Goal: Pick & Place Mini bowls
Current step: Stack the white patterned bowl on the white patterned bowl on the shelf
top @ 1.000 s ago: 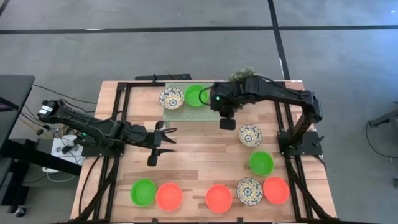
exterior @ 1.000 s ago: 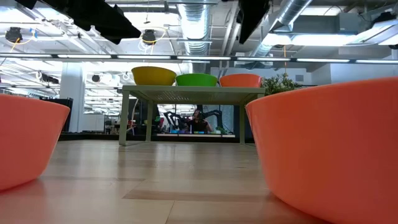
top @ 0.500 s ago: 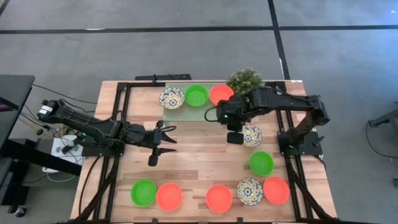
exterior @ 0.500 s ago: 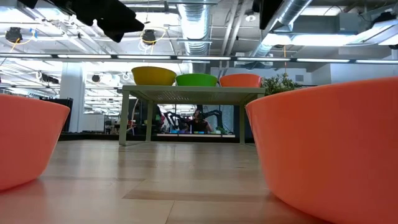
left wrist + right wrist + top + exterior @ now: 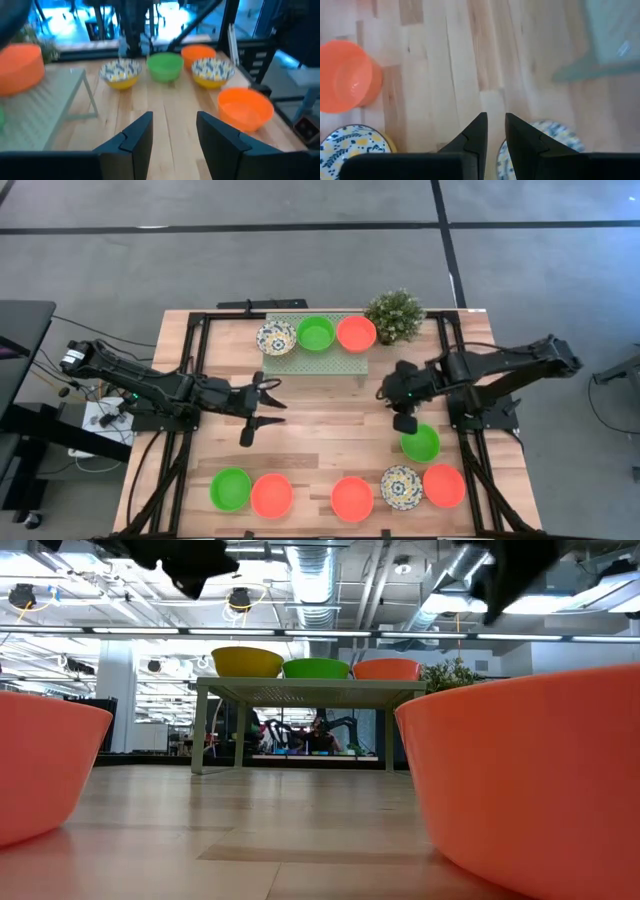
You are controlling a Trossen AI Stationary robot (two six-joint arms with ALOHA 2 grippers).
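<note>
Mini bowls stand in three places. A patterned (image 5: 276,338), a green (image 5: 316,333) and a red-orange bowl (image 5: 356,333) sit on the pale green rack (image 5: 300,367) at the far edge. Several more line the near edge (image 5: 351,498). A green bowl (image 5: 420,443) stands at the right. My right gripper (image 5: 405,423) hangs above the table beside it, open by a narrow gap (image 5: 492,135), nothing between its fingers. A patterned bowl (image 5: 555,132) shows just behind them. My left gripper (image 5: 262,405) waits open (image 5: 172,135) at mid-left.
A small potted plant (image 5: 395,315) stands at the far edge, right of the rack. Black frame rails (image 5: 195,380) run along both sides of the table. Bare wood lies in the middle between the two grippers (image 5: 330,420).
My right gripper has swung away from the rack toward the table's right and near edge, sinking as it went, its gap unchanged. The red-orange bowl it uncovered stays on the rack beside the green one.
</note>
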